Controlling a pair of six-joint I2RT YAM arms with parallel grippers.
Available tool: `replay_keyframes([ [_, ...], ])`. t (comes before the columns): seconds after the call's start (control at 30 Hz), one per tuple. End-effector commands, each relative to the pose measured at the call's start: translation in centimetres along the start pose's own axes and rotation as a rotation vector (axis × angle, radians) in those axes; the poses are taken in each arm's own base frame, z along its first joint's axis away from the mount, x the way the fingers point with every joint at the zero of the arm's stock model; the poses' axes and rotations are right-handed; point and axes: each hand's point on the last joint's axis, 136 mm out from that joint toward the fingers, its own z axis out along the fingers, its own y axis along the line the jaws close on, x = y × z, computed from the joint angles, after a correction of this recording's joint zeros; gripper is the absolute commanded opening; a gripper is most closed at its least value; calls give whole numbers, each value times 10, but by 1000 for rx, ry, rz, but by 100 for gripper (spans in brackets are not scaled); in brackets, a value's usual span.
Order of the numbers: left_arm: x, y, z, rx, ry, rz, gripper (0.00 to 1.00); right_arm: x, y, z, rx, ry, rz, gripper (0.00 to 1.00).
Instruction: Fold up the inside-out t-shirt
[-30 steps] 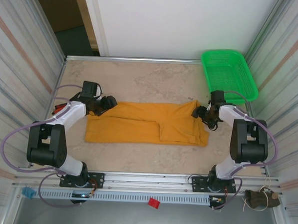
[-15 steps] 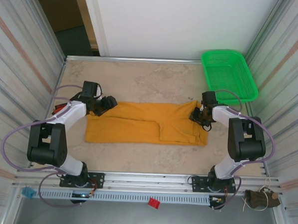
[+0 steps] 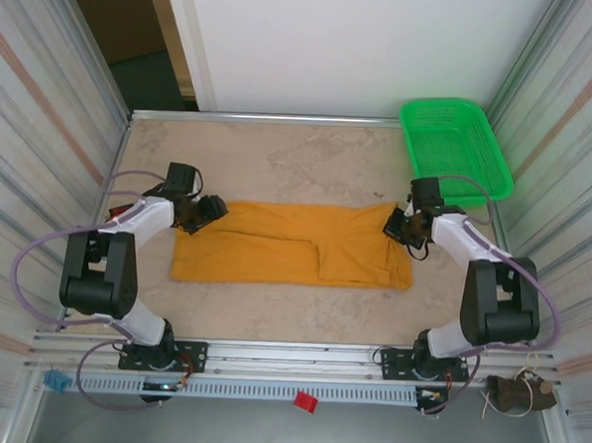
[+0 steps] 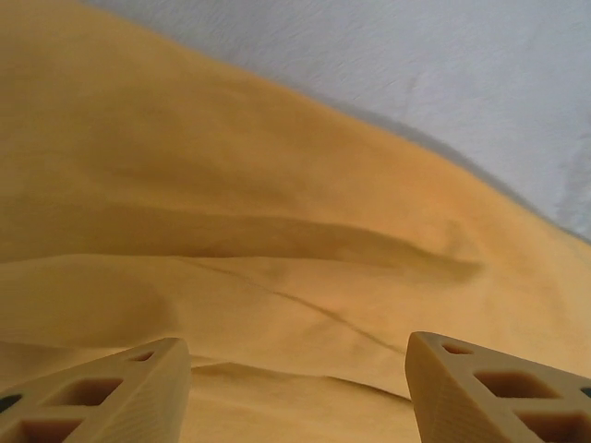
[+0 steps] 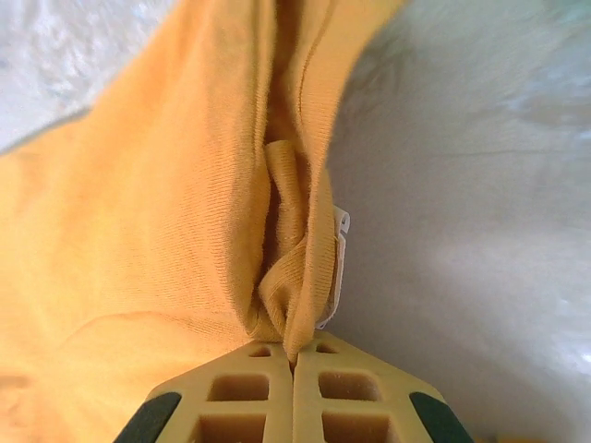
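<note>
Pale stone-patterned table point(image 3: 280, 151) sits inside ribbed metal walls, with a green basket point(image 3: 454, 140) at its far right corner. The inside-out t-shirt point(image 3: 295, 243) lies nearer to you than that basket and to its left, spread as a long flat band across the middle.

By my reading you are partway through. The long sides already look turned in, since a folded edge shows along the band. The crosswise folds that would make it a compact stack are not done yet.

Your right gripper point(image 3: 395, 227) is at the end of the band closest to the basket. In the wrist view it point(image 5: 294, 355) has its jaws pressed together on a bunched ridge of yellow cloth, beside a small white label point(image 5: 342, 226).

Your left gripper point(image 3: 209, 209) is at the end farthest from the basket. Its jaws point(image 4: 295, 369) stand well apart over the fabric, gripping nothing.

A second ago the right jaws were spread beside that edge. They have since closed on it, and the corner now points slightly up toward the basket. The left gripper has barely moved.
</note>
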Motion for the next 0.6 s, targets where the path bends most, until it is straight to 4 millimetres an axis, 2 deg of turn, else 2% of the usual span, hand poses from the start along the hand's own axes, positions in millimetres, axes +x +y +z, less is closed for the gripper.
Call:
replay_keyframes([
  [0.0, 30, 9, 16, -63, 56, 27, 63, -4, -7, -29, 15, -20, 52, 0],
  [0.13, 58, -2, 31, -64, 93, 43, 63, -18, -2, -57, -14, -76, 67, 0],
  [0.33, 94, -46, 37, -21, 118, 110, 63, -38, 18, -94, -61, -131, 43, 0],
  [0.43, 90, -61, 30, -9, 105, 132, 63, -40, 31, -104, -94, -138, 25, 0],
  [0.57, 63, -72, 9, 14, 60, 159, 64, -31, 51, -109, -114, -136, -15, 0],
])
